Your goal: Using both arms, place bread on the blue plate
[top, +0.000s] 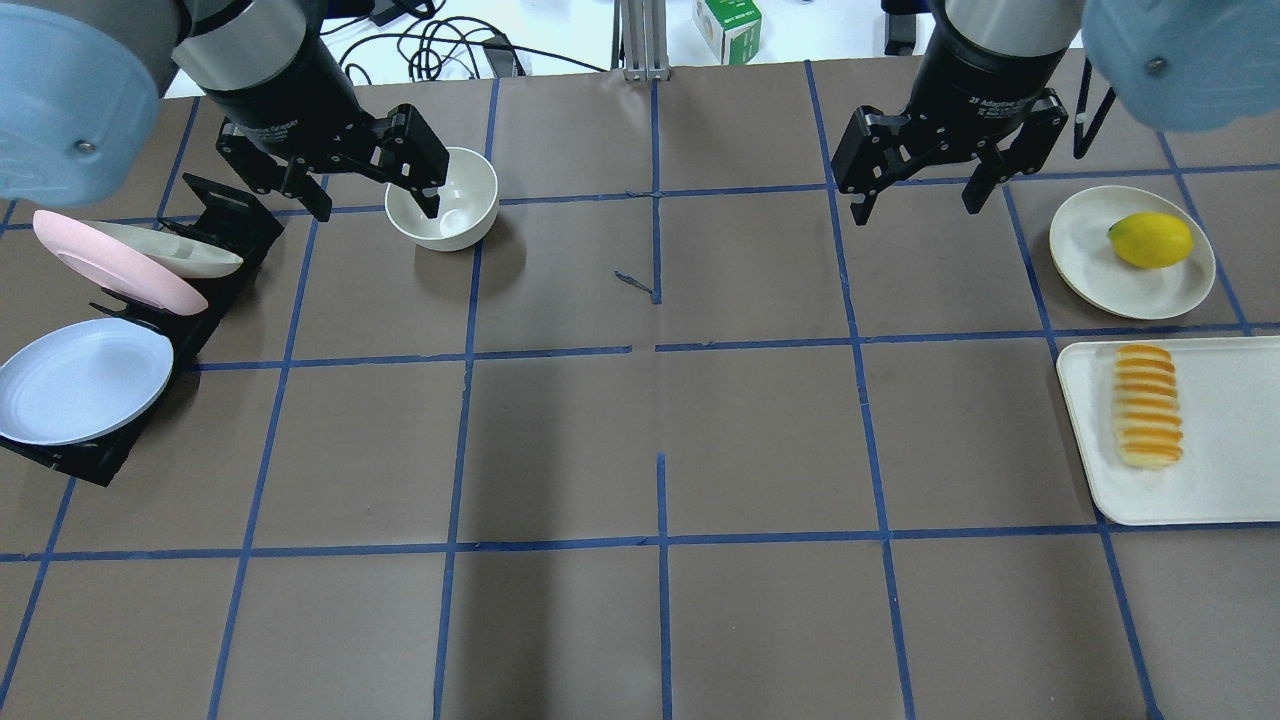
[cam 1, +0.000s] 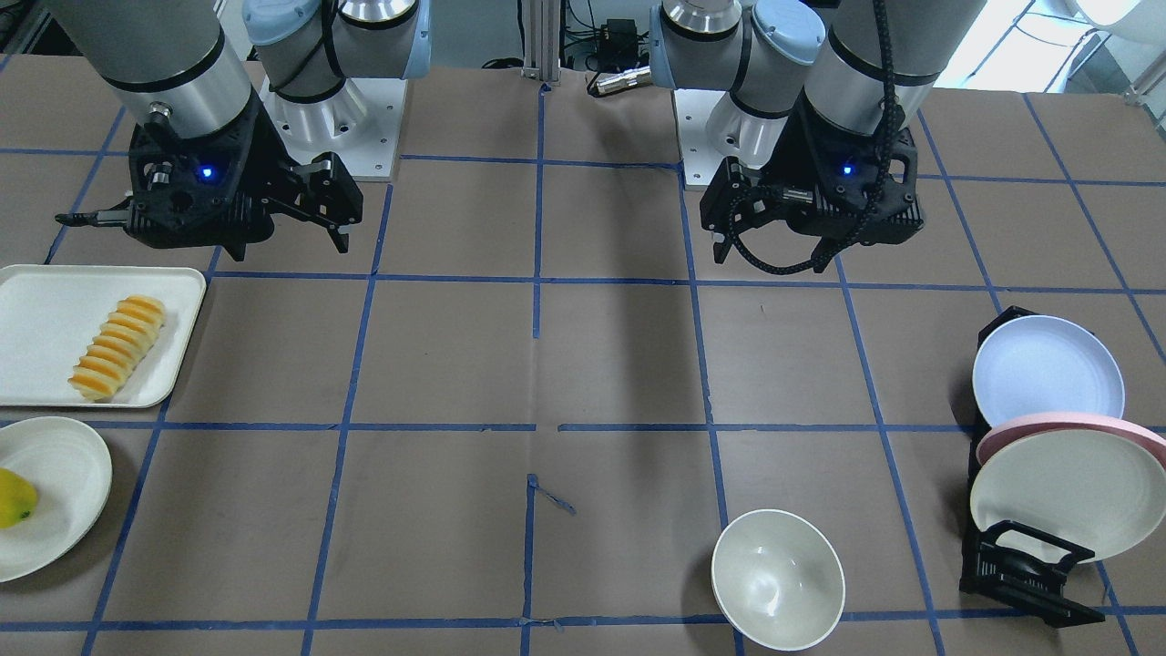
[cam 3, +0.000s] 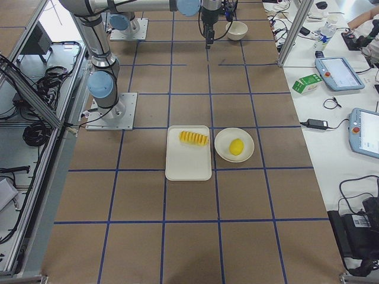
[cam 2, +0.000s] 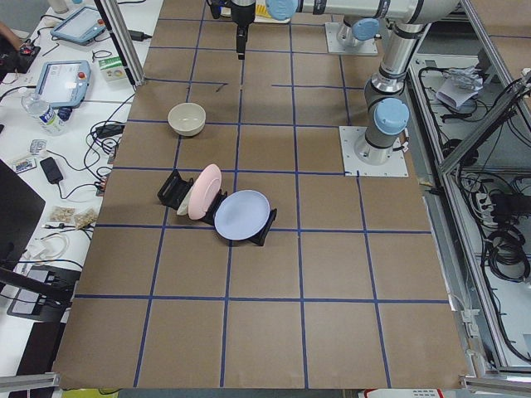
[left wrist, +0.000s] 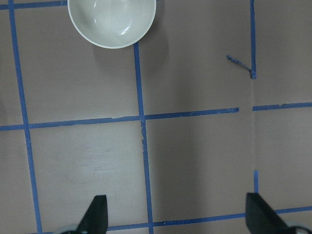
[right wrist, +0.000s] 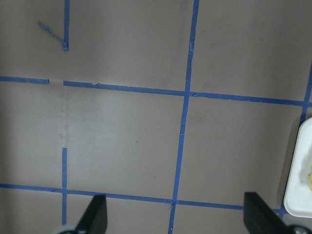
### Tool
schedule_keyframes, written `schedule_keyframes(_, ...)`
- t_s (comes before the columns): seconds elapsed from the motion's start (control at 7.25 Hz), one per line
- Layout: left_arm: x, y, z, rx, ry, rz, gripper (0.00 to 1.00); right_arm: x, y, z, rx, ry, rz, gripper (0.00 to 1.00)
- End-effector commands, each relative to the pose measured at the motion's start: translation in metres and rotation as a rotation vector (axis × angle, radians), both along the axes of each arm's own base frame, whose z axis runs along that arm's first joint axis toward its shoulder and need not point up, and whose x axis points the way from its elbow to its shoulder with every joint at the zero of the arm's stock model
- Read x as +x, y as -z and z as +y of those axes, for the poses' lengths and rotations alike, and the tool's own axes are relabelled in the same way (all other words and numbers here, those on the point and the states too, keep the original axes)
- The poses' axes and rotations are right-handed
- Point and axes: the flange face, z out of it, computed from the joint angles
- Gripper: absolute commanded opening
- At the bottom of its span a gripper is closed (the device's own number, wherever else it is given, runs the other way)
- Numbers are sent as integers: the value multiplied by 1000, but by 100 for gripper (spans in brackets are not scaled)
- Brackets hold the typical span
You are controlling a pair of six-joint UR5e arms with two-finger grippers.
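The bread [top: 1148, 405], a ridged orange-yellow loaf, lies on a white tray [top: 1230, 480] at the right edge; it also shows in the front view [cam 1: 118, 346]. The blue plate [top: 85, 378] leans in a black rack [top: 60, 462] at the far left, and shows in the front view [cam 1: 1048, 369] too. My left gripper [top: 375, 205] hangs open and empty above the table beside a cream bowl. My right gripper [top: 917, 205] hangs open and empty, high above the table near the tray. Both wrist views show spread fingertips over the table.
A cream bowl [top: 445, 200] stands near the left gripper. A pink plate [top: 110, 265] and a cream plate [top: 190, 255] sit in the same rack. A cream plate [top: 1085, 255] with a yellow-green fruit [top: 1150, 240] lies beyond the tray. Blue tape lines grid the brown table.
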Motion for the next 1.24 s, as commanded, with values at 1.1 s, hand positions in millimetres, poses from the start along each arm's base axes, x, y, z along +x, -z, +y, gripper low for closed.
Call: schedule_keyframes(1.1, 42, -5, -5, 4, -186, 4, 100, -77, 42, -5, 76, 76, 38, 100)
